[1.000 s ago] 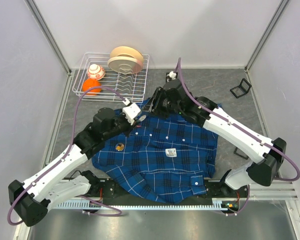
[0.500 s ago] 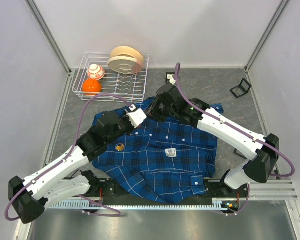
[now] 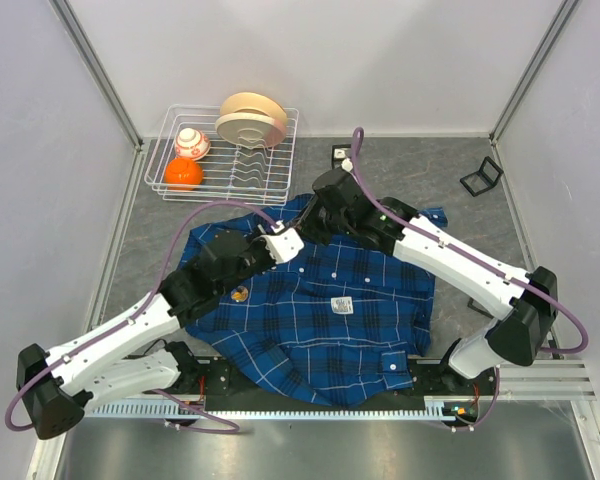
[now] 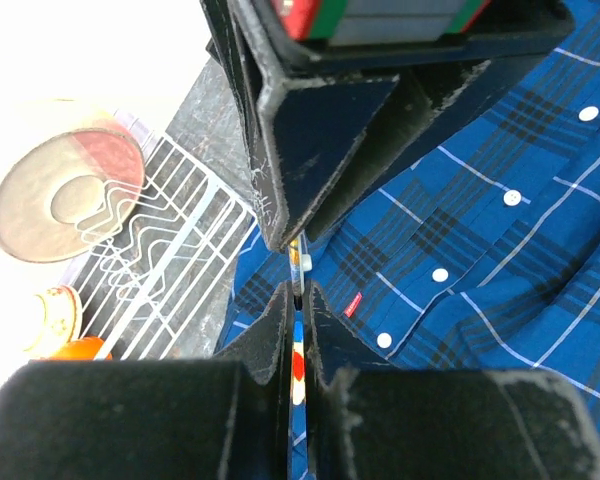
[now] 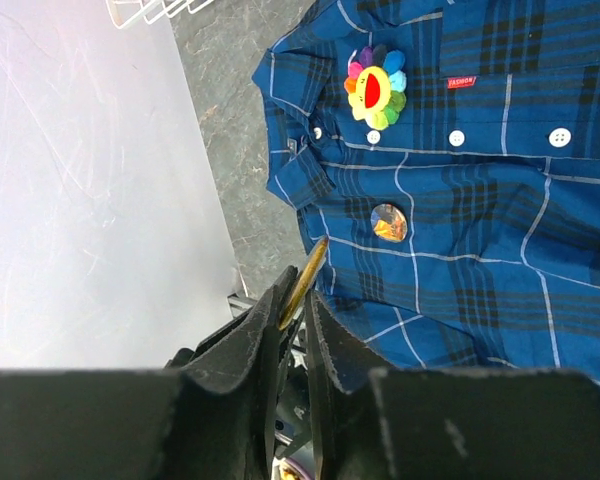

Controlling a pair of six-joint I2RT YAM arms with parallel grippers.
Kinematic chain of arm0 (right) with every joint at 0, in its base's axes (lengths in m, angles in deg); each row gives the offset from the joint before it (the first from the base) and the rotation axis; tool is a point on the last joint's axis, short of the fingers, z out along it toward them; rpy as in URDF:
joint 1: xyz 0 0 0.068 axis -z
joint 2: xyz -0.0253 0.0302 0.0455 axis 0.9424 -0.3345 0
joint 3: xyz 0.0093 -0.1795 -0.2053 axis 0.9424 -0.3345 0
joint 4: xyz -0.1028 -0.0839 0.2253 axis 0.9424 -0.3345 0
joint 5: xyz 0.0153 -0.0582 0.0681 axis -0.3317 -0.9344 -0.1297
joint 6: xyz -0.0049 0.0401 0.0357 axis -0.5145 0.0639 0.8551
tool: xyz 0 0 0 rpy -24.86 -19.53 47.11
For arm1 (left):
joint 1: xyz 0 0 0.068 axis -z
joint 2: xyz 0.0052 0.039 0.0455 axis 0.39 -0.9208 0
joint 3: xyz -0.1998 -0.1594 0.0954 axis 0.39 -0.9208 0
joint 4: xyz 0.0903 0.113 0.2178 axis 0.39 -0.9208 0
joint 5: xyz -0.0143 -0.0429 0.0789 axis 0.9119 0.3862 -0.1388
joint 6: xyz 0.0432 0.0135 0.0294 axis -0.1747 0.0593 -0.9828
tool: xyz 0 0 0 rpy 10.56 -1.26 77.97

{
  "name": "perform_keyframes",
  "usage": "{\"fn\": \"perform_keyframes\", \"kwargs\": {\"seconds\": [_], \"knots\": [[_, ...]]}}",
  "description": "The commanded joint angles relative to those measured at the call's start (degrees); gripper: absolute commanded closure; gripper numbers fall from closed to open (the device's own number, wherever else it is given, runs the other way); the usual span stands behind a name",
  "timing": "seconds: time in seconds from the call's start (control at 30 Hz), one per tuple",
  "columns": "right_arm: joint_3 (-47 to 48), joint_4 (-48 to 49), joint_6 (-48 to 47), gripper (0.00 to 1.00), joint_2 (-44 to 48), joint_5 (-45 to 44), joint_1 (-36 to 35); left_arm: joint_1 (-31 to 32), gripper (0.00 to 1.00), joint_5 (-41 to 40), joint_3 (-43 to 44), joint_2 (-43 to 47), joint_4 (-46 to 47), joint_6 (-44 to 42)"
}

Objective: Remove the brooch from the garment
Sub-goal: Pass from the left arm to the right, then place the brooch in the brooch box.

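Beyond the right pincer (image 5: 295, 300), brooch (image 5: 376, 88) sits on garment (image 5: 480, 200).

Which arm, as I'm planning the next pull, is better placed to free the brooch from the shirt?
Probably the right arm: its jaws pinch a thin gold piece above the shirt. The left jaws are shut beside them, likely bracing.

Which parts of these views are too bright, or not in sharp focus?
Left wrist view: the upper left around the plate is washed out to white; the left claw is dark and blurred. Right wrist view: a pale wall fills the left, the shirt is sharp. Top view: evenly lit and sharp.
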Motion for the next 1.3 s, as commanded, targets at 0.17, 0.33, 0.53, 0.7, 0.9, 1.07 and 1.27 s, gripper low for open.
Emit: {"fn": "perform_keyframes", "kwargs": {"seconds": [0.17,0.33,0.53,0.7,0.9,1.07,1.27], "knots": [[-2.0,3.1,1.1,1.00,0.7,-1.8,0.0,2.4,0.98,-2.0,-0.1,-0.2,2.7,-3.6],[-7.7,9.1,0.5,1.00,4.0,-1.5,0.7,2.3,0.81,-2.3,1.1,-0.9,1.9,0.4],[-14.9,12.2,-4.4,1.00,9.2,-2.3,6.2,1.2,0.39,0.7,4.9,0.5,-2.1,11.3],[-26.0,16.4,-19.9,1.00,17.3,-3.3,20.9,-4.8,0.32,13.6,6.6,1.7,-1.2,26.8],[-34.1,27.1,-35.5,1.00,17.9,12.6,47.3,-13.3,0.20,29.1,5.1,-0.5,4.1,41.7],[-37.0,49.0,-37.3,1.00,9.0,21.0,57.2,-19.6,0.13,36.0,3.4,-2.1,7.6,45.6],[-22.5,60.3,-38.5,1.00,-14.9,29.9,51.1,-18.8,0.13,32.4,1.7,-1.7,7.9,43.4]]}}
